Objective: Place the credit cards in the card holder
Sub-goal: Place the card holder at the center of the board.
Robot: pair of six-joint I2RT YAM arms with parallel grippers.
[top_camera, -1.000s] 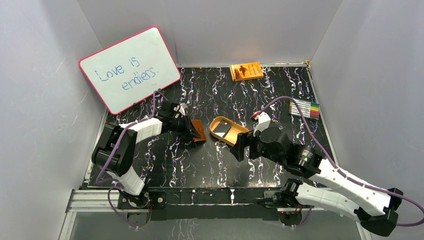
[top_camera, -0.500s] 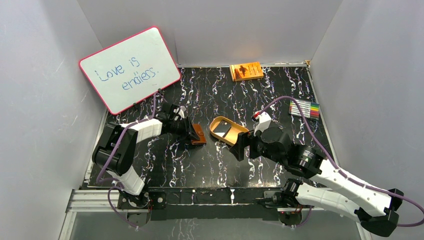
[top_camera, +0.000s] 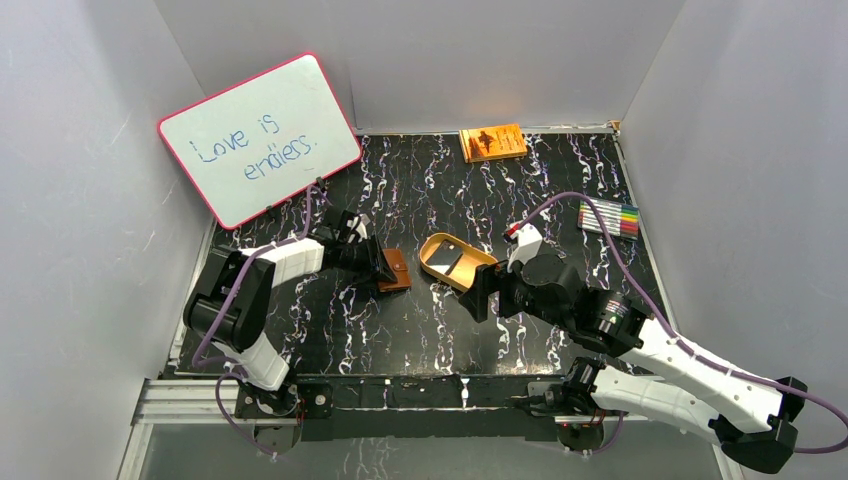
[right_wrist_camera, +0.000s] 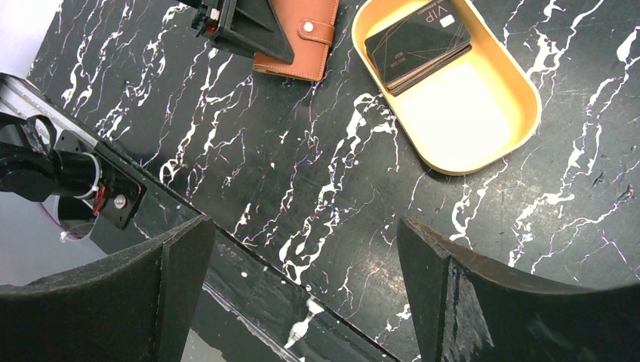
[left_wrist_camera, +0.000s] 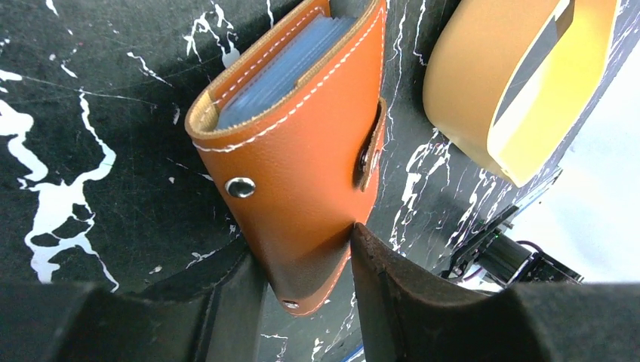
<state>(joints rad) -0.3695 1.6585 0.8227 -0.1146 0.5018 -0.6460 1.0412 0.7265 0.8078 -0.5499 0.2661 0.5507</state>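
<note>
The brown card holder (left_wrist_camera: 302,151) lies on the black marbled surface (right_wrist_camera: 302,151), just beside the tan oval tray (right_wrist_camera: 521,128) but apart from it. Its near end sits between the parted fingers of the left tool (left_wrist_camera: 304,241), which meet both its edges; whether they pinch it I cannot tell. The dark credit cards (right_wrist_camera: 419,41) lie stacked in the tray, at the end nearer the card holder. The right tool (right_wrist_camera: 302,226) hangs above the surface near the tray, spread wide and holding nothing.

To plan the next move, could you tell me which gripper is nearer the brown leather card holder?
Left. The left gripper flanks the brown leather card holder with its jaws; the right gripper hangs open past the tan oval tray.
</note>
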